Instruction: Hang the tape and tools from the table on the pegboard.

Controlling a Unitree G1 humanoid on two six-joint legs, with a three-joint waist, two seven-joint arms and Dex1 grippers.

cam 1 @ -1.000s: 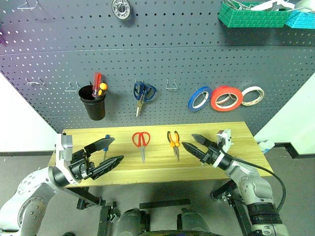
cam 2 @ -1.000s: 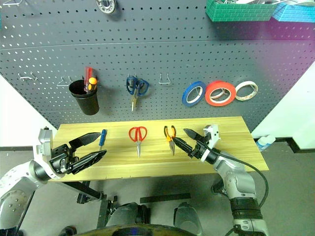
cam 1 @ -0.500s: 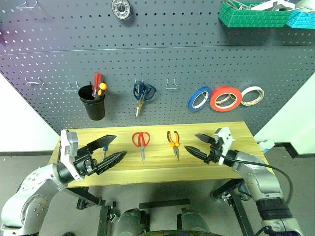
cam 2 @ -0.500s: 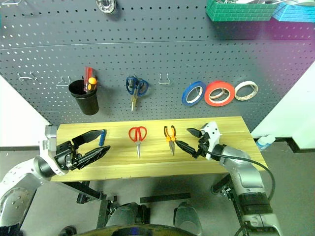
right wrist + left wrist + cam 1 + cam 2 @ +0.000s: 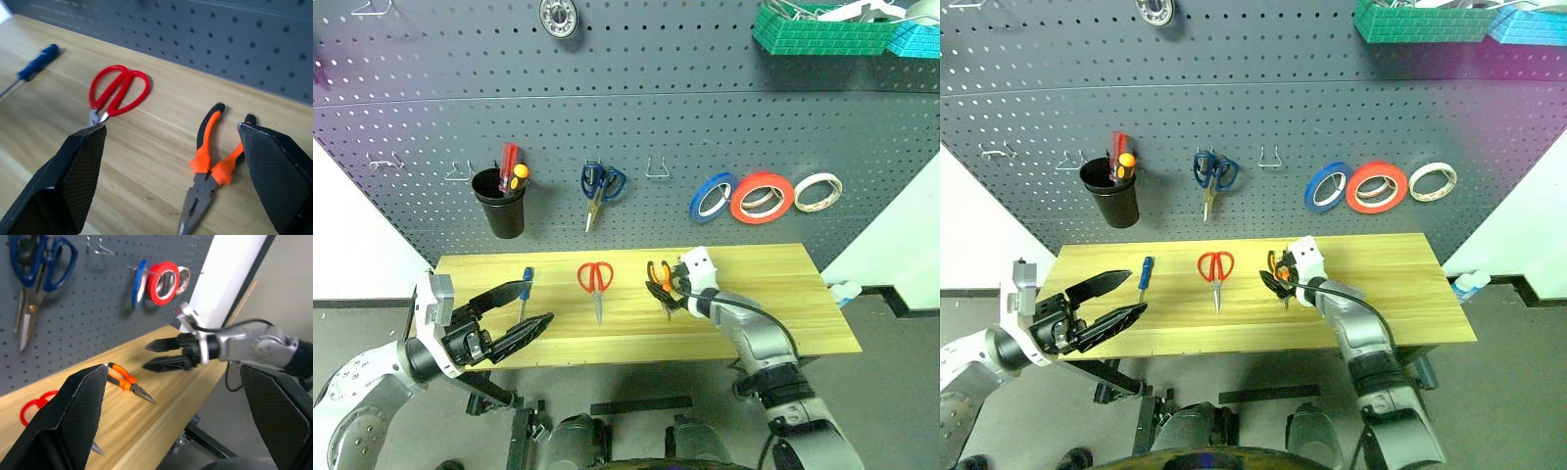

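Black cup [image 5: 503,213] hooked on the dark grey pegboard [image 5: 626,137], holding red- and orange-handled screwdrivers [image 5: 511,168]; green basket [image 5: 818,32] up top right with whitish items inside, too unclear to name. Already hung on the board: orange-red tape [image 5: 762,197], a broad bright ring between a blue roll [image 5: 711,197] and a whitish roll [image 5: 817,192], with blue-handled scissors [image 5: 598,188] further left. Still lying on the wooden surface [image 5: 783,304]: small blue-handled screwdriver [image 5: 526,287], red-handled scissors [image 5: 595,284] and orange-and-black pliers [image 5: 210,166], with the right end effector [image 5: 660,291] spread wide just above the pliers and the left end effector [image 5: 509,320] likewise spread at the surface's near left edge, gripping nothing.
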